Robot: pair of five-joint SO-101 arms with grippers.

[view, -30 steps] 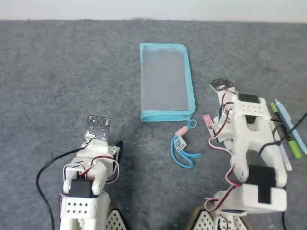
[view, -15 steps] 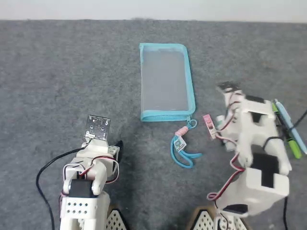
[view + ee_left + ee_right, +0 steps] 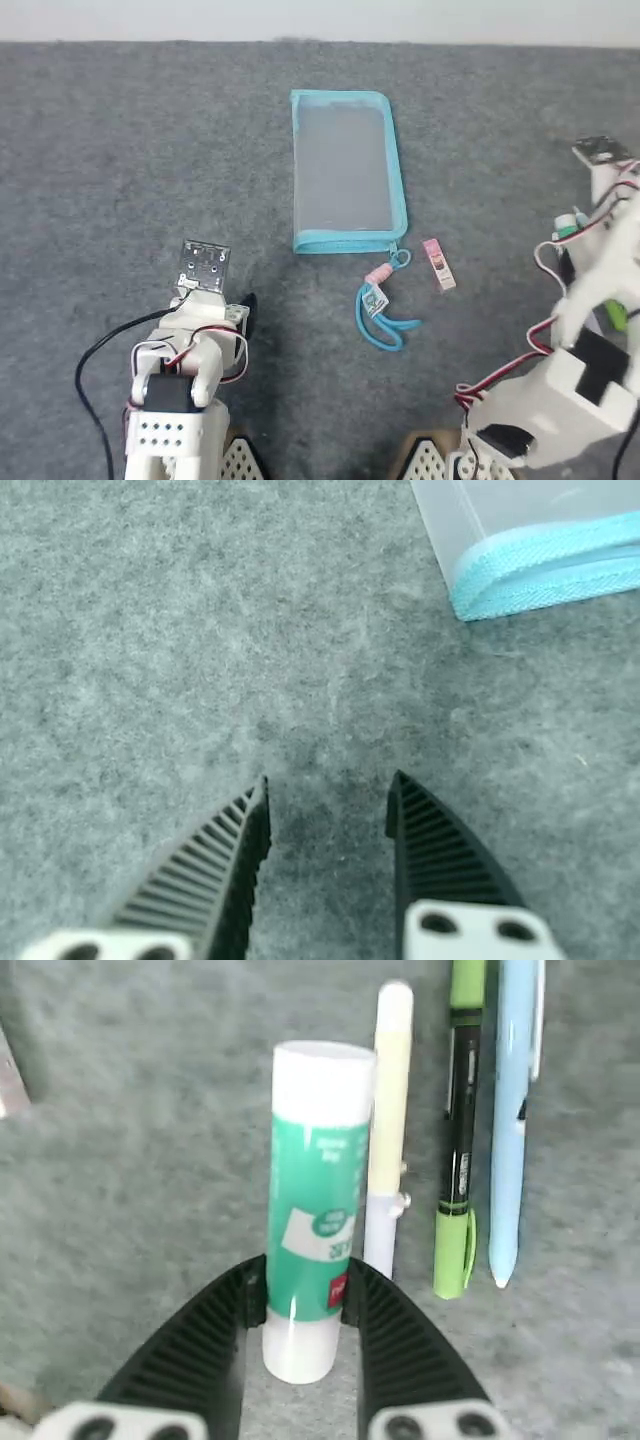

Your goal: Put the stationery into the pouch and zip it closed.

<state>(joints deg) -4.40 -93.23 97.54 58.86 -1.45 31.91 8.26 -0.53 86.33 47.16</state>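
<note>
So I'm on the first pick here: my right claw (image 3: pixel 305 1285) is closed snug around the glue stick (image 3: pixel 312 1230), ribbed jaws pressed on both sides near its lower end, and from the wrist cam it looks lifted off the surface (image 3: pixel 120 1160), though that's my guess. Lying side by side just past it are the cream pen (image 3: pixel 388 1130), green pen (image 3: pixel 458 1130) and blue pen (image 3: pixel 512 1120), none of them picked up yet. In the high view that arm sits at the far right edge of the frame. The pouch (image 3: pixel 345 170) lies flat in the upper middle, well apart from it, with its blue strap (image 3: pixel 385 320) trailing off the lower right corner and a small pink piece (image 3: pixel 438 264) just right of that. My left claw (image 3: pixel 325 795) is partly open with nothing in it, hanging over bare surface at lower left, with a pouch corner showing in the upper right of its own cam. I can't tell if the zip is open from up here. Next move, I reckon: let go of the glue stick over here near the pens. My left claw probably needs to pin or spread the opening, since a floppy pouch will slide. Almost everything's left to do.
</note>
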